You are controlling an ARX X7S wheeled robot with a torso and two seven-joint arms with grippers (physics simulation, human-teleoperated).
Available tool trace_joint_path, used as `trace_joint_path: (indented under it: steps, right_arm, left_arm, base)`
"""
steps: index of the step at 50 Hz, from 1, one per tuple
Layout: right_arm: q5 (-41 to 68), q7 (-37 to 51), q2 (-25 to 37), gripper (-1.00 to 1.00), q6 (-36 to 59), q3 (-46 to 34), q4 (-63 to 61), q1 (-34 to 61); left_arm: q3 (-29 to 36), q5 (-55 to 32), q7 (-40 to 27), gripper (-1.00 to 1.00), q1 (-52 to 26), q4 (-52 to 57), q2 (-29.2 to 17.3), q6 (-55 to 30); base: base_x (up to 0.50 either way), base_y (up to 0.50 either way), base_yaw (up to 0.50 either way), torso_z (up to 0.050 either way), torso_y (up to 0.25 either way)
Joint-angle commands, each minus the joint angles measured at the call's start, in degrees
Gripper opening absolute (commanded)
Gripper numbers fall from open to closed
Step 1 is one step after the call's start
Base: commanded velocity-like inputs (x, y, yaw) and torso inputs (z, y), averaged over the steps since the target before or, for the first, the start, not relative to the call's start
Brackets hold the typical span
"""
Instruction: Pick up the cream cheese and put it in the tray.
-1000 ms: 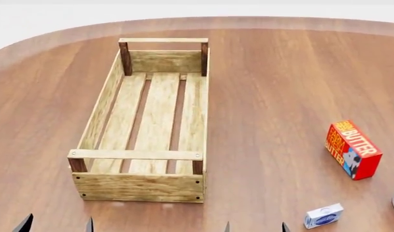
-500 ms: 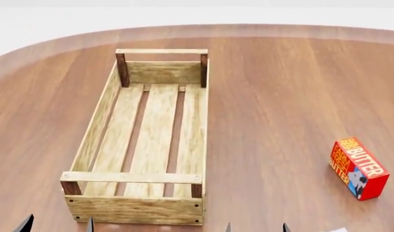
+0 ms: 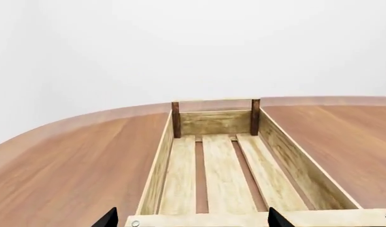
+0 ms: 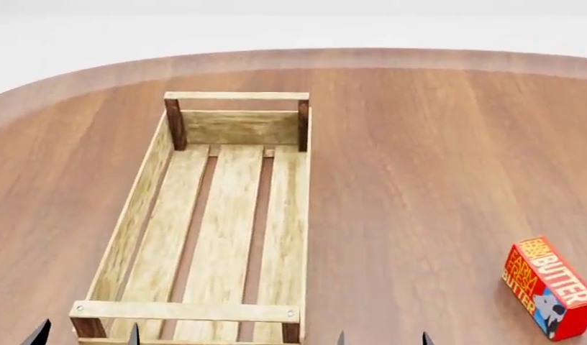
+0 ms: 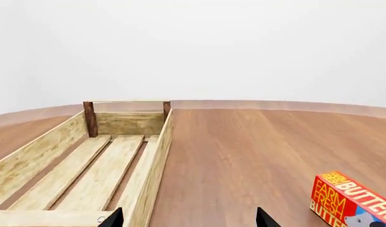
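The cream cheese is out of view in every frame. The tray (image 4: pixel 130 215), a long light-wood crate with a slatted bottom and dark corner posts, lies empty at centre left in the head view. It also shows in the left wrist view (image 3: pixel 294 165) and the right wrist view (image 5: pixel 156 156). Only the fingertips of my left gripper (image 4: pixel 85 338) show, wide apart and empty, at the tray's near end (image 3: pixel 191 221). My right gripper (image 4: pixel 382 339) is open and empty just right of the tray's near corner (image 5: pixel 189 221).
A red-orange butter box (image 4: pixel 551 287) stands on the brown wooden table (image 4: pixel 428 180) at the right, ahead and to the right of my right gripper (image 5: pixel 351 201). The table's rounded far edge curves behind the tray.
The head view has tilted up, so everything slid down the picture. The cream cheese and the can at the lower right have dropped out of view. The fingertips keep their places.
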Motion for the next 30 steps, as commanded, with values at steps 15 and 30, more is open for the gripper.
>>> trace_joint_path:
  steps: [15,30]
  right_arm:
    - [0.6,0.9,0.7,1.0,-0.3,-1.1,0.6,0.4]
    - [0.9,1.6,1.2,1.0,-0.4,-1.6,0.5,0.3]
  left_arm:
    - [0.9,-1.0,-0.8,1.0,-0.1,-0.1,-0.8,0.2]
    - [1.4,-1.3,-1.3,1.0,-0.1,-0.1,-1.2,0.3]
  base:
    - [0.25,0.04,0.0,0.001,0.0]
    - [0.25,0.1,0.0,0.0,0.0]
